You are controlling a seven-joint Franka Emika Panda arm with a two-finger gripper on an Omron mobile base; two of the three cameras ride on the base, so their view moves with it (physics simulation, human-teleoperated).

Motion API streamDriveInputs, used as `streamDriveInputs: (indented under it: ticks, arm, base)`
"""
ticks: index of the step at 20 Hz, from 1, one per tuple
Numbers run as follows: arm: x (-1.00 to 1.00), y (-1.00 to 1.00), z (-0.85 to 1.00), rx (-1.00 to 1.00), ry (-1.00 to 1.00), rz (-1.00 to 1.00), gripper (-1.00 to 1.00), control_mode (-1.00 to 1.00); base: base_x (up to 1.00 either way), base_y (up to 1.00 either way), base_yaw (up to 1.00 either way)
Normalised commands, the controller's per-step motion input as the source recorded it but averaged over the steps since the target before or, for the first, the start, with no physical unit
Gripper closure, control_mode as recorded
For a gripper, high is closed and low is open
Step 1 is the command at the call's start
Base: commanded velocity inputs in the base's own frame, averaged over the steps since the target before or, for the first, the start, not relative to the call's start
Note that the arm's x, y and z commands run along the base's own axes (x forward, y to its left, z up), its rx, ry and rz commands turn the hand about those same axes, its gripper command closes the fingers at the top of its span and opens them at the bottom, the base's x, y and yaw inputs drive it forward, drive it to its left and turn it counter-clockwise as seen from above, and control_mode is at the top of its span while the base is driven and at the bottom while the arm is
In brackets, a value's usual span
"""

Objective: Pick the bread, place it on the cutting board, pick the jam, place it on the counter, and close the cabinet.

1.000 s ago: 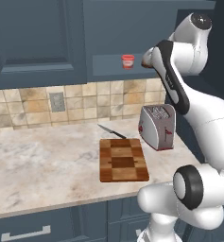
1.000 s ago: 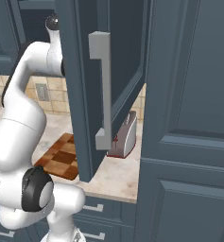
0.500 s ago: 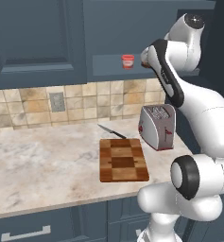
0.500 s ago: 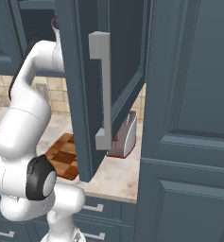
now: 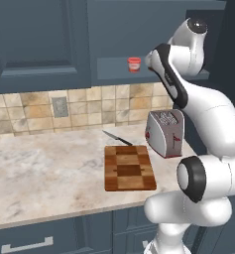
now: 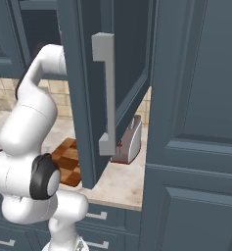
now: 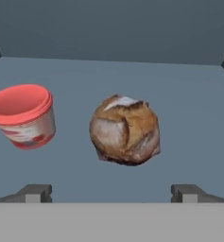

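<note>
- Bread (image 7: 125,136) rests on the cabinet shelf (image 7: 189,94), centred between the two finger tips (image 7: 34,193) of the gripper (image 7: 111,194) in the hand view.
- Jaws stand wide apart, holding nothing; the loaf lies ahead of them, untouched.
- Jam (image 7: 24,116) stands upright on the same shelf, beside the loaf and apart from it; in the left base view it (image 5: 134,64) shows in the open cabinet above the toaster (image 5: 164,132).
- Cabinet door (image 6: 103,83) hangs open.
- Step in hand, as judged: approach to the first pick.
- Next move calls for advancing until the tips straddle the loaf, then closing without nudging the jar.
- Cutting board (image 5: 129,167) lies bare on the counter (image 5: 44,173), a knife (image 5: 116,137) just behind it.
</note>
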Motion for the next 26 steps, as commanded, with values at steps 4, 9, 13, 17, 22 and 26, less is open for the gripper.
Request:
streamDriveInputs:
  ticks: [4,9,13,17,22,26]
  arm:
    - [0.25,-0.03,-0.05,0.0,-0.02,0.0,-1.0,-1.0]
    - [0.23,-0.07,-0.01,0.0,-0.02,0.0,-1.0,-1.0]
    - [0.24,-0.05,-0.01,0.0,0.0,0.0,-1.0,-1.0]
    - [0.25,0.0,-0.02,0.0,0.0,0.0,-1.0,-1.0]
    - [0.24,0.0,-0.01,0.0,0.0,0.0,-1.0,-1.0]
    - [0.21,-0.03,-0.03,0.0,0.0,0.0,-1.0,-1.0]
  base:
    - [0.0,0.0,0.0]
    - [0.0,0.0,0.0]
    - [0.0,0.0,0.0]
    - [0.0,0.0,0.0]
    - [0.0,0.0,0.0]
    - [0.0,0.0,0.0]
